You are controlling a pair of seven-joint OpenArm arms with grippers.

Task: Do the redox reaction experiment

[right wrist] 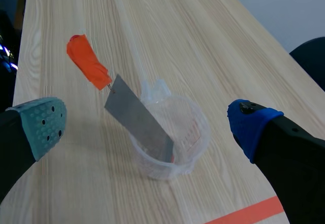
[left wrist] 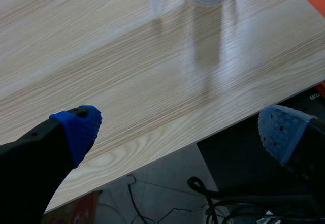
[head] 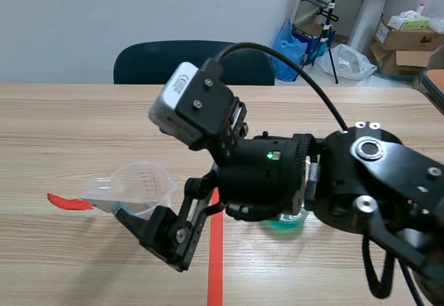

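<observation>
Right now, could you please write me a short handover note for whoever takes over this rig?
Left tool: open, empty, over the near edge of the table.
Right tool: open, hovering at the clear cup, not gripping it.
Metal strip with orange handle leans inside that cup; a cup of green liquid sits under the right arm.
Done: strip in cup. Left, probably: adding the green liquid.

Wooden table point(head: 69, 125) bears clear cup point(head: 142, 184), teal beaker point(head: 284, 224)
</observation>
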